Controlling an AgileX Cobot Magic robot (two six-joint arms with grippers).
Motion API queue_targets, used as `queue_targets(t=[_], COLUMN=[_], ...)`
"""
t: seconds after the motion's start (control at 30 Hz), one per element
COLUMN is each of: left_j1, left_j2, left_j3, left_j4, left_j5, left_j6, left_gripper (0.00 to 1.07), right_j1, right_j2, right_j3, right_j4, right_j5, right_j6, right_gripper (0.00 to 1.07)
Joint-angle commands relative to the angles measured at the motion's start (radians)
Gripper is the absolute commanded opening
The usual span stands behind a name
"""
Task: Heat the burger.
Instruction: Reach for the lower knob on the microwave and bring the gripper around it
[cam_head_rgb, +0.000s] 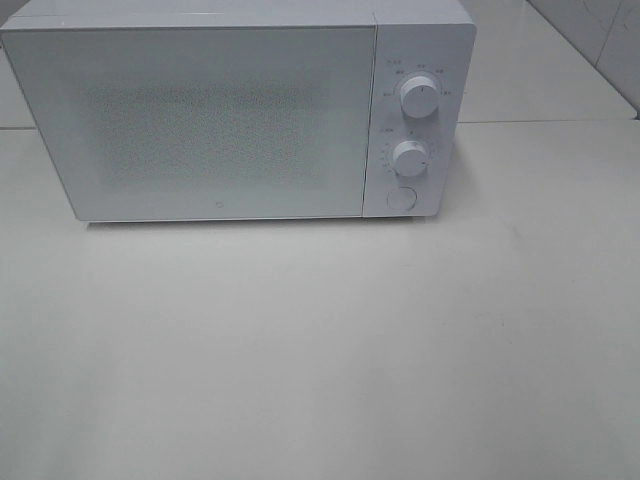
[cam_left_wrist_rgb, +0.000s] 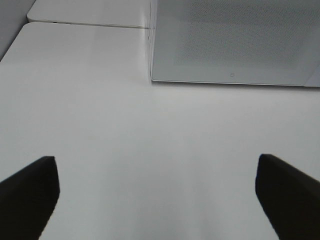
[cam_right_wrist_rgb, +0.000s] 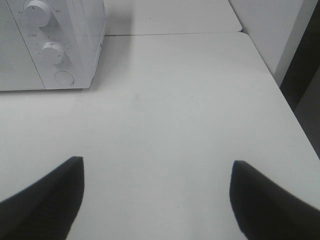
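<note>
The burger is out of view in every frame. A white microwave (cam_head_rgb: 230, 110) stands at the back of the table with its door shut; its frosted door hides the inside. My left gripper (cam_left_wrist_rgb: 157, 192) is open over bare tabletop, facing the microwave's (cam_left_wrist_rgb: 235, 42) lower left corner, nothing between its black fingers (cam_left_wrist_rgb: 30, 195). My right gripper (cam_right_wrist_rgb: 157, 192) is open too, over bare table in front and to the right of the microwave's (cam_right_wrist_rgb: 55, 45) control panel. Neither arm shows in the exterior high view.
The microwave panel carries two round knobs (cam_head_rgb: 418, 97) (cam_head_rgb: 410, 158) and a round button (cam_head_rgb: 400, 199) below them. The white table (cam_head_rgb: 320, 350) ends at an edge on the right (cam_right_wrist_rgb: 280, 95), with a wall beyond. A seam joins a second tabletop behind (cam_left_wrist_rgb: 90, 25).
</note>
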Motion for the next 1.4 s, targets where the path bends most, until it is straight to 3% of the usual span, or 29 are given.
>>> queue_targets(t=[0.03, 0.43, 0.97, 1.4], left_j1=[0.001, 0.001, 0.001, 0.001], left_j2=[-0.017, -0.017, -0.017, -0.017], left_j3=[0.002, 0.002, 0.002, 0.002], left_j4=[-0.001, -0.001, -0.001, -0.001], left_j5=[0.002, 0.002, 0.002, 0.002], left_j6=[-0.001, -0.001, -0.001, -0.001], left_gripper=[1.0, 1.0, 1.0, 1.0], right_j1=[-0.005, -0.005, -0.005, -0.005], right_j2=[-0.025, 0.072, 0.342, 0.58], right_j3=[0.002, -0.029, 0.144, 0.176], right_j4=[0.003, -0.014, -0.013, 0.025], right_j5=[-0.004, -0.153, -0.693, -1.071], right_j6=[0.01, 0.01, 0.013, 0.056], right_gripper=[0.76, 0.76, 0.76, 0.76])
